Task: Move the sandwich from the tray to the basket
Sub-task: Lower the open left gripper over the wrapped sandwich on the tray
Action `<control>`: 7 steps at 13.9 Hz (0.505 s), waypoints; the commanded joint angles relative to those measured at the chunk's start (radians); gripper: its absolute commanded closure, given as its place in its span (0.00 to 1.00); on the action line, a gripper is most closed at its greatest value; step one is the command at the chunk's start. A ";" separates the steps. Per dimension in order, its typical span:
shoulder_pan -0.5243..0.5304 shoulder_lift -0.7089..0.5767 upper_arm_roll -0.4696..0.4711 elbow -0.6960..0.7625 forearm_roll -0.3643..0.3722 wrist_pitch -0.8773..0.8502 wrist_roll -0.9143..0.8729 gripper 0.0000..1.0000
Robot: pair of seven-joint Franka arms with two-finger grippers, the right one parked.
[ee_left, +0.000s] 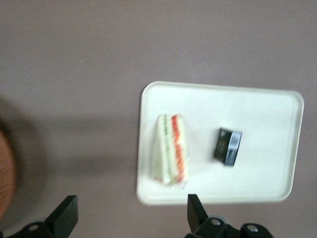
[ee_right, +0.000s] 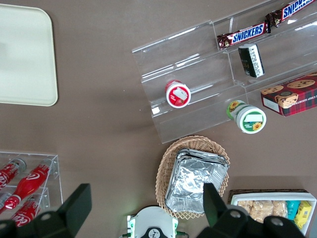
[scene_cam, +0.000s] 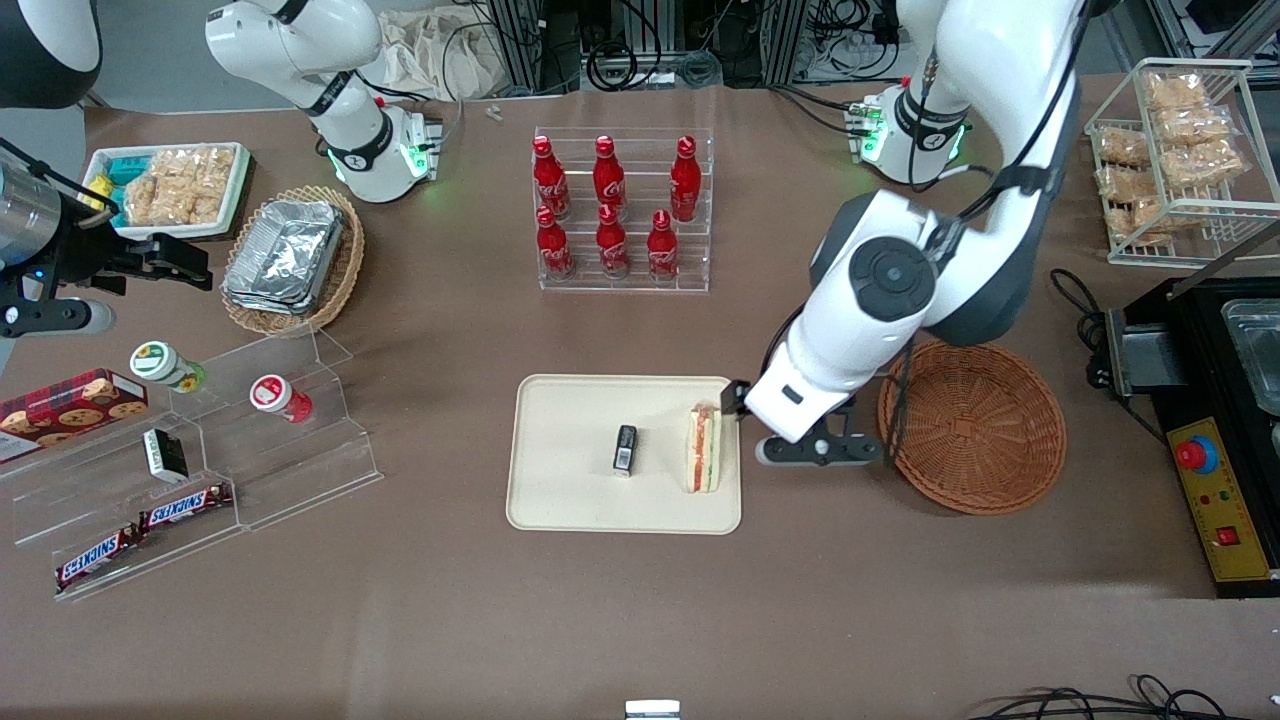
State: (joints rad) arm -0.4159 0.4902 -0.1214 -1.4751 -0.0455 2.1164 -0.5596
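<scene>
open gripper [scene_cam: 757, 425] hangs btwn basket [scene_cam: 980, 430] & tray [scene_cam: 565, 460] w/ sandwich [scene_cam: 704, 448].

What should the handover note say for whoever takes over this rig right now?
Gripper: left arm's pincer open, holding nothing, above the table by the tray and the brown wicker basket.
Things: sandwich on the tray, beside a small black box. That wicker basket, toward the working arm's end, is probably the target.
Done: no transfer yet.
Left: grip the sandwich, lift it, carry it to the basket, release.
</scene>
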 commanded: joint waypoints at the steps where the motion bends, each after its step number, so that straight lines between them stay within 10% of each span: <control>1: -0.049 0.059 0.012 -0.020 -0.005 0.124 -0.091 0.01; 7: -0.115 0.163 0.017 -0.034 0.137 0.236 -0.209 0.01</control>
State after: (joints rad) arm -0.5074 0.6364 -0.1200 -1.4987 0.0623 2.3045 -0.7322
